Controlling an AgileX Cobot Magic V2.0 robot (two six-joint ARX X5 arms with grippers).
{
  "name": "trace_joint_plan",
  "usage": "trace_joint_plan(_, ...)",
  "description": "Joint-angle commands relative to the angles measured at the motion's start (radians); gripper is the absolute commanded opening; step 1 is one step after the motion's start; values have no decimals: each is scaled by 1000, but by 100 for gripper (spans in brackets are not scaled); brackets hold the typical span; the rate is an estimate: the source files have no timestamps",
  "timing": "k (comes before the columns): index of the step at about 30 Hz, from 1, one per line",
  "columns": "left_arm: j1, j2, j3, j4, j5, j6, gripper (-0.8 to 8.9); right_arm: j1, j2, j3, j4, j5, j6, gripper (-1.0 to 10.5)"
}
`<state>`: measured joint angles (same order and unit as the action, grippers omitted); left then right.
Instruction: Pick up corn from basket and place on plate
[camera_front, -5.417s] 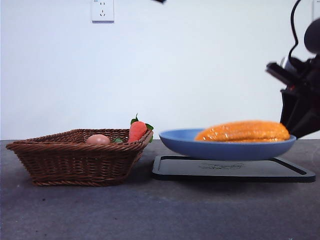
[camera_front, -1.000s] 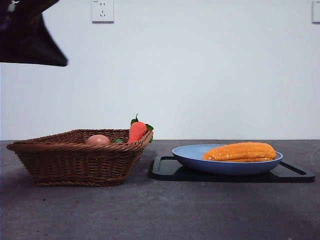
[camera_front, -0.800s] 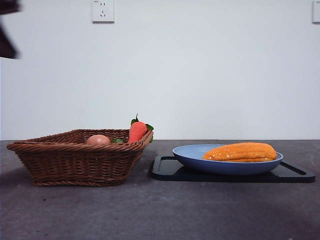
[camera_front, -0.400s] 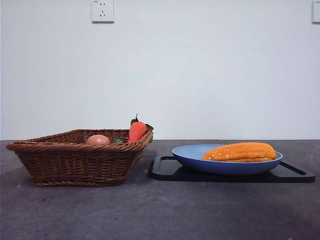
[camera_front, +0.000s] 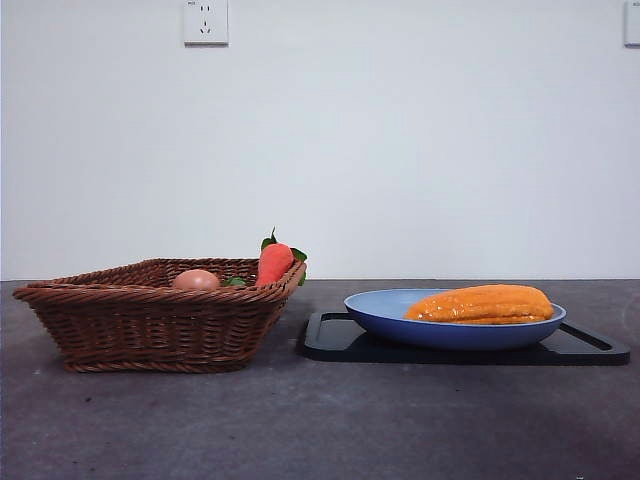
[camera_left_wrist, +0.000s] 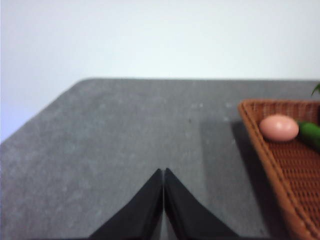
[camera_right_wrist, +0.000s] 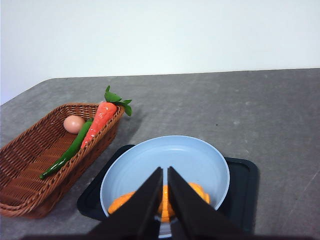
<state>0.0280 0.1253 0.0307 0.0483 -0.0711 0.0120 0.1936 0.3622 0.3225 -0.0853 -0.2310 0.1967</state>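
Observation:
The orange-yellow corn (camera_front: 483, 304) lies lengthwise in the blue plate (camera_front: 385, 311), which rests on a black tray (camera_front: 340, 338). In the right wrist view the corn (camera_right_wrist: 202, 194) shows in the plate (camera_right_wrist: 190, 155) behind my right gripper (camera_right_wrist: 165, 172), which is shut, holds nothing and is drawn back from the plate. The brown wicker basket (camera_front: 150, 325) stands left of the plate. My left gripper (camera_left_wrist: 163, 172) is shut and empty over bare table beside the basket (camera_left_wrist: 295, 165). Neither arm shows in the front view.
The basket holds a red-orange carrot (camera_front: 273, 262) with green leaves, a pinkish egg (camera_front: 196, 280) and a long green pepper (camera_right_wrist: 67, 155). A wall socket (camera_front: 205, 22) is on the white wall behind. Grey tabletop lies in front.
The dark arm at the top left of the front view has withdrawn out of the picture. Earlier the plate with the corn was held higher and nearer, and it now rests on the tray.

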Motion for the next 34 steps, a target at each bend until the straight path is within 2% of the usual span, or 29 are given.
trace_joint_plan(1,2,-37,-28,-43,5,-2,8,3,1,0,11,3,12,2)
trace_joint_plan(8,2,-123,-28,-231,7,-31,8,3,1,0,11,3,12,2)
trace_joint_plan(14,2,-122,-28,-234,27,-65,8,3,1,0,34,3,12,2)
trace_joint_plan(34,2,-121,-28,-234,27,-65,8,3,1,0,48,3,12,2)
